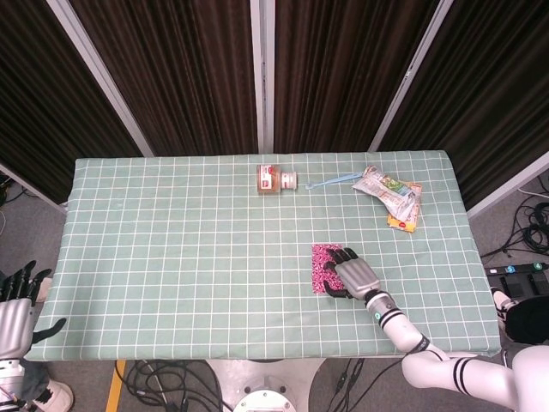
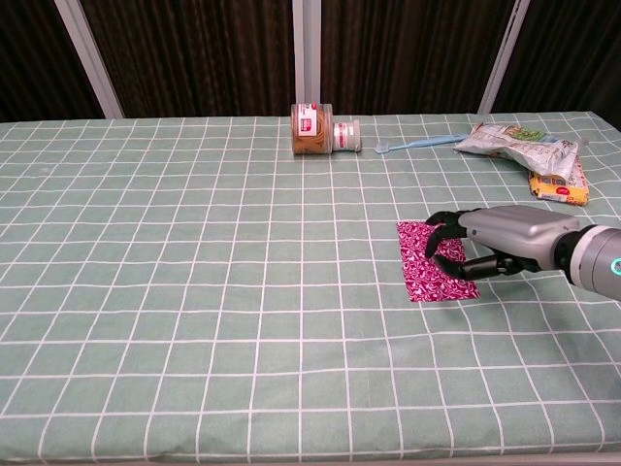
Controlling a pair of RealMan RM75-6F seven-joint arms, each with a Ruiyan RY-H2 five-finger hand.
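A pink patterned cloth (image 1: pixel 323 268) (image 2: pixel 427 270) lies flat on the green checked tablecloth, right of centre. My right hand (image 1: pixel 353 275) (image 2: pixel 490 247) lies over the cloth's right part, its fingers (image 2: pixel 439 240) curled down onto the fabric and its thumb by the cloth's near right edge. Whether it pinches the cloth does not show. My left hand (image 1: pixel 15 311) hangs off the table's near left corner with fingers spread and nothing in it; only the head view shows it.
A jar (image 1: pixel 276 178) (image 2: pixel 320 130) lies on its side at the far middle, with a pale blue toothbrush (image 1: pixel 332 182) (image 2: pixel 417 144) to its right. Snack packets (image 1: pixel 390 196) (image 2: pixel 529 148) are piled at the far right. Dark curtains stand behind the table.
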